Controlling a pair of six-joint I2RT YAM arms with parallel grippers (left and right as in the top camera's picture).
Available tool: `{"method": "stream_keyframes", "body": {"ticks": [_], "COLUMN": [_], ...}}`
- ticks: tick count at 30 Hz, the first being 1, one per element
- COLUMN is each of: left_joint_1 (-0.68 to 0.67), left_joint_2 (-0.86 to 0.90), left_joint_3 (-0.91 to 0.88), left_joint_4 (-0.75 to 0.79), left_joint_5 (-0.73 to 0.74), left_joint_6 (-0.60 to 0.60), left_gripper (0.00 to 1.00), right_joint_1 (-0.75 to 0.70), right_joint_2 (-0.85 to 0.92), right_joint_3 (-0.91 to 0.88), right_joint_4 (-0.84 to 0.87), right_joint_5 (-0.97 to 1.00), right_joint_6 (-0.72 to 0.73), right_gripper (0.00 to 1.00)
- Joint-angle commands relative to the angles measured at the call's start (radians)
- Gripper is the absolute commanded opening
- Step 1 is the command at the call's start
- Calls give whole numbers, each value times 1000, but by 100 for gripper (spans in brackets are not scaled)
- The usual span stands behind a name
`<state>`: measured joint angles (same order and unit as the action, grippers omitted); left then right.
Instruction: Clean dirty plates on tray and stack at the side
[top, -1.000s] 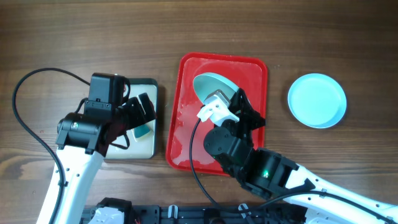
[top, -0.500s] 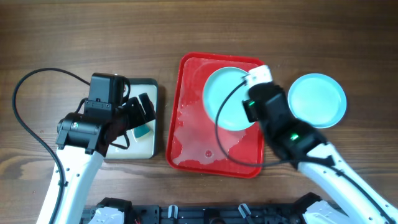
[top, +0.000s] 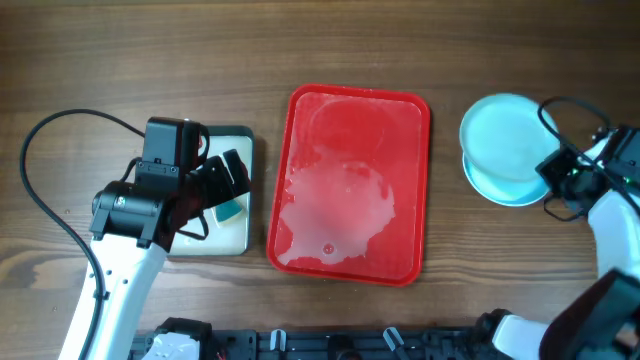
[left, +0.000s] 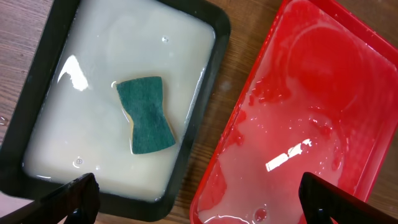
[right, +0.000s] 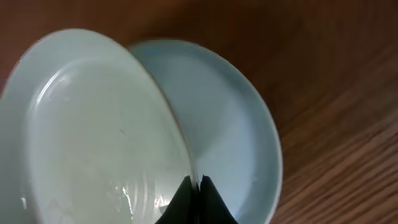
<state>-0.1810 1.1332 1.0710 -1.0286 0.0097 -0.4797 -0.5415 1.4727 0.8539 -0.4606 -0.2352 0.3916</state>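
Plates (top: 508, 150) at worktop's right edge; wet upper plate (right: 93, 137) tilted over lower plate (right: 230, 137), rim pinched by right end effector (right: 196, 186); stiff, light, slick, probably chippable; rim grip suits; tray (top: 350, 140) mid-worktop holds none; left end effector (left: 199, 196) spread.

White arm links (top: 118, 297), black joint housings (top: 125, 212); looping black cable (top: 23, 165)
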Motion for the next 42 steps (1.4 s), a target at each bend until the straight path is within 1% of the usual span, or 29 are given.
{"method": "stream_keyframes", "body": {"ticks": [1,2,3,4,7,10,12,14,15,16,17,19,20,22,25,27,28,31,33,36,39,42], "left_joint_1": [5,5,5,5,5,5,5,5,5,5,5,5,5,5,5,5,5,5,5,5,5,5], "left_joint_2": [-5,-5,-5,-5,-5,-5,-6,-5,-5,-6,-5,-5,-5,-5,-5,-5,-5,-5,-5,-5,-5,-5], "left_joint_3": [13,13,13,13,13,13,13,13,13,13,13,13,13,13,13,13,13,13,13,13,13,13], "left_joint_4": [2,2,2,2,2,2,2,2,2,2,2,2,2,2,2,2,2,2,2,2,2,2], "left_joint_5": [8,8,8,8,8,8,8,8,8,8,8,8,8,8,8,8,8,8,8,8,8,8], "left_joint_6": [5,5,5,5,5,5,5,5,5,5,5,5,5,5,5,5,5,5,5,5,5,5], "left_gripper": [100,100,100,100,100,100,100,100,100,100,100,100,100,100,100,100,100,100,100,100,100,100], "right_joint_1": [0,-2,-1,-1,0,47,134,245,296,333,351,363,363,363,369,414,431,461,461,461,466,480], "right_joint_2": [42,37,27,12,-136,-386,-559,-717,-787,-848,-885,-930,-933,-933,-933,-991,-1041,-1145,-1225,-1331,-1473,-1470], "right_joint_3": [15,15,15,16,18,18,18,18,18,18,18,18,18,18,18,3,-15,-71,-171,-385,-531,-604], "right_joint_4": [-48,-69,-92,-111,-157,-203,-254,-277,-282,-289,-301,-309,-323,-362,-319,-269,-252,-254,-158,28,98,183], "right_joint_5": [118,156,146,114,-121,-463,-522,-521,-521,-521,-521,-521,-520,-490,-472,-350,-264,-137,-70,-68,-67,-67], "right_joint_6": [28,27,27,27,0,-79,-105,-103,-102,-95,-60,130,150,82,-132,-245,-261,-261,-261,-252,-254,-258], "right_gripper": [4,6,38,46,50,51,51,56,66,100,100,100,100,100,100,100,100,100,100,100,100,100]}}
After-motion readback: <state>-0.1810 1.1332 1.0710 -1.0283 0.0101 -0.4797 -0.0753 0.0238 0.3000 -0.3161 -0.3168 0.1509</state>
